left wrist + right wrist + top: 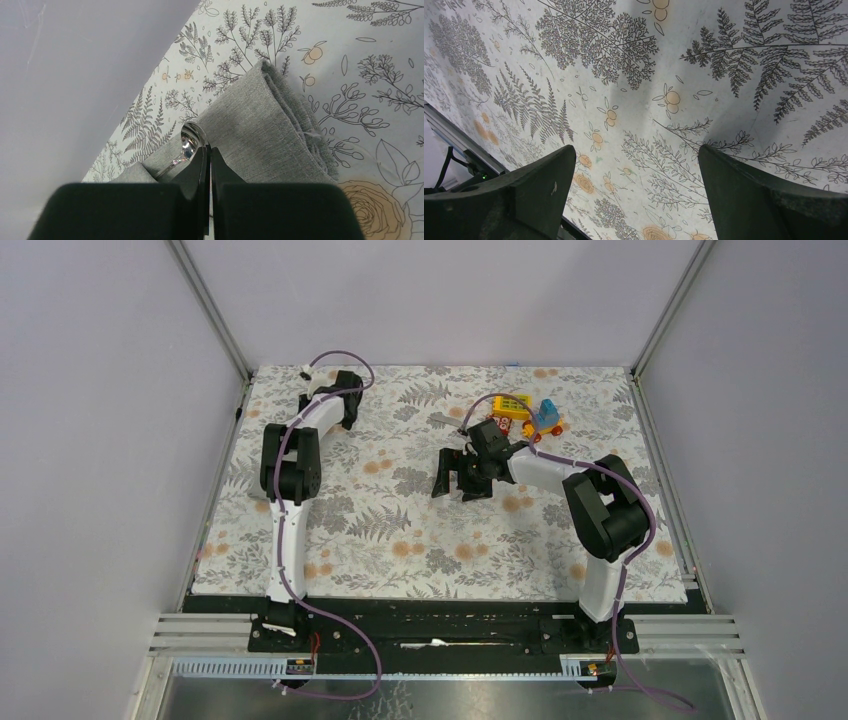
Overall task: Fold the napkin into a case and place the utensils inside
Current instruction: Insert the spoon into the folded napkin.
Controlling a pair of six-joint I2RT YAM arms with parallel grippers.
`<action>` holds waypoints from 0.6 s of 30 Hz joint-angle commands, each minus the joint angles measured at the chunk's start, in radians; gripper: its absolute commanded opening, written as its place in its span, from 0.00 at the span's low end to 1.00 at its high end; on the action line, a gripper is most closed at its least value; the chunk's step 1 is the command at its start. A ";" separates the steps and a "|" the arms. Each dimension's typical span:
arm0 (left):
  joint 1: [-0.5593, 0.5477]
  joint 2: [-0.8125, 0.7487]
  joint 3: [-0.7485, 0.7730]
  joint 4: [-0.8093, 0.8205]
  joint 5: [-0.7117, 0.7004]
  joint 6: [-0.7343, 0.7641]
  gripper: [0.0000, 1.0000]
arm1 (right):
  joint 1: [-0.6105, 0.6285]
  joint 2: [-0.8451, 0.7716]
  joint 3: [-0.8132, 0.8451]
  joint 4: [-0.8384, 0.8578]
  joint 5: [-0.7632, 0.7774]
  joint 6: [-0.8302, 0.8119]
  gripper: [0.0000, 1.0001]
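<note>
In the left wrist view the grey napkin [260,125] lies folded into a thick strip on the floral tablecloth, close to the left wall. The spoon [189,142] lies in a fold at its near end, with the shiny bowl sticking out. My left gripper [207,149] is shut, its tips against the napkin right beside the spoon's bowl. I cannot tell if cloth is pinched. In the top view the left gripper [347,390] is at the far left corner and the arm hides part of the napkin. A slim silvery piece [445,421] lies mid-table. My right gripper [452,480] [636,150] is open and empty just near of it.
Colourful toy blocks [527,414] sit at the far right of the floral tablecloth [400,540], just behind the right arm's wrist. Grey walls close in the left, far and right sides. A metal rail [450,625] runs along the near edge.
</note>
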 commanded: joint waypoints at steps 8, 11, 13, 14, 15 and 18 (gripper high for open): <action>0.014 -0.059 -0.051 0.100 0.107 0.004 0.19 | 0.011 -0.070 0.004 -0.055 0.045 -0.037 1.00; 0.015 -0.107 -0.087 0.107 0.121 -0.008 0.26 | 0.012 -0.097 0.006 -0.071 0.071 -0.054 1.00; 0.014 -0.143 -0.103 0.107 0.125 -0.003 0.31 | 0.012 -0.121 0.005 -0.084 0.094 -0.064 1.00; 0.014 -0.162 -0.105 0.106 0.130 0.005 0.33 | 0.011 -0.133 0.005 -0.089 0.108 -0.070 1.00; 0.014 -0.183 -0.105 0.096 0.141 0.007 0.35 | 0.011 -0.143 0.005 -0.097 0.128 -0.076 1.00; 0.014 -0.270 -0.097 0.062 0.221 0.007 0.40 | 0.009 -0.167 0.018 -0.138 0.215 -0.118 1.00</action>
